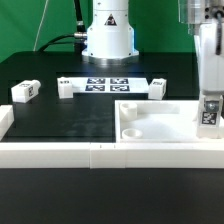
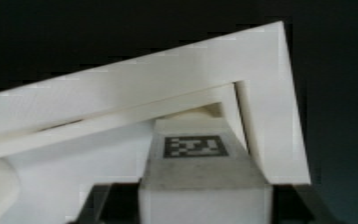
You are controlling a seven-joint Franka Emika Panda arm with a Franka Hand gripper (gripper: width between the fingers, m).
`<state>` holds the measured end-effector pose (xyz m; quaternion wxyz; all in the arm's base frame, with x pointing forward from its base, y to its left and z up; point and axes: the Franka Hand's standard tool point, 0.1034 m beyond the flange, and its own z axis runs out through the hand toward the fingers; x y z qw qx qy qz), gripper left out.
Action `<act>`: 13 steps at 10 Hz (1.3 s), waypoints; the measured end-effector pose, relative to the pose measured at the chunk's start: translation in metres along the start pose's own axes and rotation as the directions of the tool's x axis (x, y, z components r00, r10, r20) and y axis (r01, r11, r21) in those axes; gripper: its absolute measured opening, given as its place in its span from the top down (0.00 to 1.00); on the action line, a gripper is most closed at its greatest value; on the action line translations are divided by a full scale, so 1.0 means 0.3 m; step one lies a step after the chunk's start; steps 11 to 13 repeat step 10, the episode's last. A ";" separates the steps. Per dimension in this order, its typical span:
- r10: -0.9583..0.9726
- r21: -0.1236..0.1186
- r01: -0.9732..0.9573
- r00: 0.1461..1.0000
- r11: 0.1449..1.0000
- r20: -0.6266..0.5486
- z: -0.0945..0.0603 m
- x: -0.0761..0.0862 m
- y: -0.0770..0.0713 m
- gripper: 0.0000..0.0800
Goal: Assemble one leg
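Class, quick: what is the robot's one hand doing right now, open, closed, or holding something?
Hand: closed on a small chunky white plastic leg block with a black-and-white marker tag, held at the large flat white square panel.

Exterior view faces the arm's base — wrist view looks close down.

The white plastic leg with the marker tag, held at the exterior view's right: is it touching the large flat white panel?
Cannot tell. In the exterior view the leg overlaps the panel edge; the wrist view shows it against the panel corner, but neither shows contact or gap.
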<state>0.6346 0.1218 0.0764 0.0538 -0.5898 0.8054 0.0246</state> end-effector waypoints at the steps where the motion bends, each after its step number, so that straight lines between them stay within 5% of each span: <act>1: -0.019 -0.001 0.019 1.000 1.000 0.001 0.001 -0.003 0.002 0.39; 2: -0.017 -0.001 0.017 1.000 1.000 0.002 0.001 -0.004 0.002 0.39; 4: -0.024 -0.001 0.024 1.000 1.000 0.004 0.001 -0.005 0.003 0.20; 13: -0.033 -0.002 0.033 0.999 0.999 0.004 0.001 -0.010 0.005 0.19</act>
